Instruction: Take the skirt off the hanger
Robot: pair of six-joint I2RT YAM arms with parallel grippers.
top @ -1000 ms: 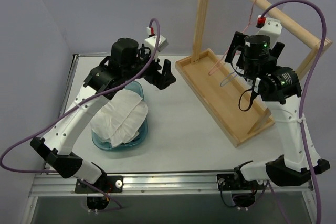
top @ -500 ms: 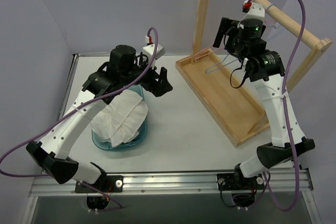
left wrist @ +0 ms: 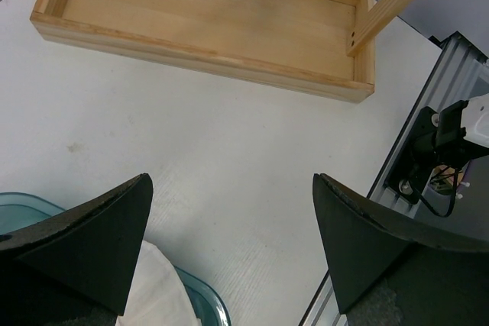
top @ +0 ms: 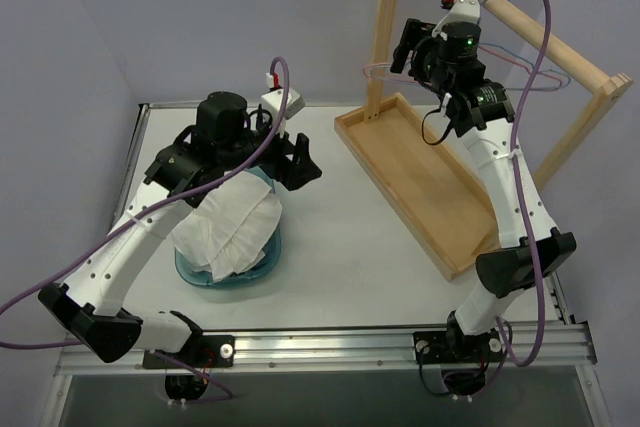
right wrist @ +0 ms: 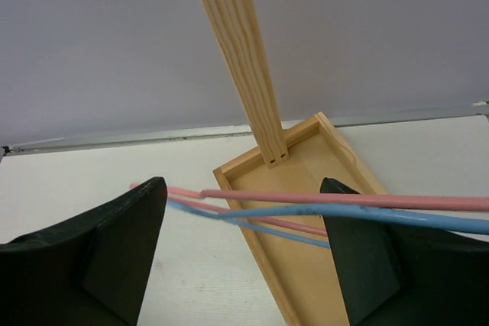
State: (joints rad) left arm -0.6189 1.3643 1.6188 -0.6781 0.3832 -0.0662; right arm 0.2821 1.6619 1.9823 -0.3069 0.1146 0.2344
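Note:
The white crinkly skirt (top: 228, 227) lies bunched in a teal bowl (top: 190, 269), apart from the hanger; its edge shows in the left wrist view (left wrist: 157, 295). The light-blue wire hanger (right wrist: 367, 211) hangs by the wooden rail and shows faintly in the top view (top: 527, 54). My right gripper (top: 408, 50) is raised to the rail. In its own view, the right gripper (right wrist: 243, 211) is open with the blue wire crossing between the jaws, bare of fabric. My left gripper (top: 303, 159) is open and empty beside the bowl, over the table (left wrist: 233, 242).
A pink wire hanger (right wrist: 344, 199) lies against the blue one and also crosses between the right jaws; its end shows in the top view (top: 378, 68). The wooden rack has a tray base (top: 420, 177), a post (top: 385, 27) and a slanted top rail (top: 540, 37).
My right arm has swung back and left to the rail, the hangers moving with it. My left gripper has drifted slightly left near the bowl.

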